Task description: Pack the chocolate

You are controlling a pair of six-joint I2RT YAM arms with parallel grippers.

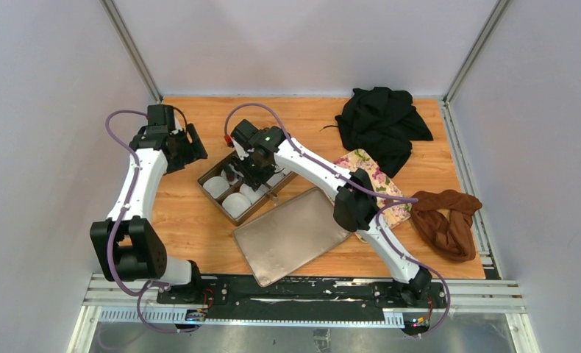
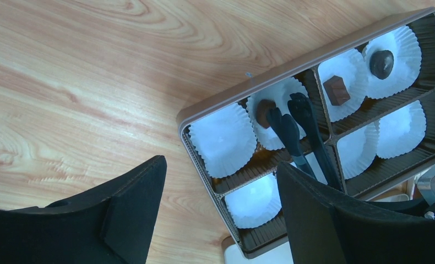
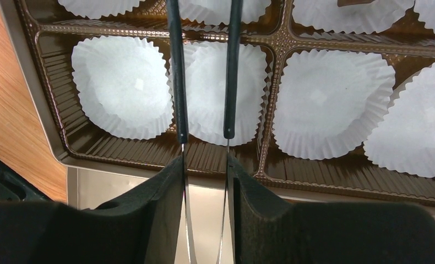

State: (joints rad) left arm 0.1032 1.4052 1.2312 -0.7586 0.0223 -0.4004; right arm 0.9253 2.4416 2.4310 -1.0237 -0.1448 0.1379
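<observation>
Wood-grain table [image 1: 192, 220], pale walls on three sides.

- Brown compartmented box [image 2: 292, 70]: left of table centre, lined with white paper cups [image 2: 223, 140].
- Round chocolate [image 2: 381, 63]: sits in the cup at the box's 1 o'clock corner in the left wrist view.
- Square chocolate [image 2: 336, 91]: in the next cup, toward 8 o'clock of the round one.
- Third chocolate [image 2: 264, 111]: in the following cup of the same row, just beside the tong tips. Whether the tips pinch it cannot be told.
- Tongs [image 3: 177, 82]: black-tipped with thin metal arms, reaching over the box.
- Right gripper [image 3: 204, 176]: closed narrowly on the metal arms of the tongs.
- Left gripper [image 2: 221, 165]: spread wide and holding nothing. It hangs at 10 o'clock of the box in the top view.
- Flat tan lid [image 1: 291, 235]: on the table at 5 o'clock of the box.
- Black cloth [image 1: 382, 125]: heaped at the table's 1 o'clock.
- Floral tray [image 1: 379, 180]: at 3 o'clock, partly under the right arm.
- Rust-brown cloth [image 1: 446, 220]: at 4 o'clock, beside the tray.
</observation>
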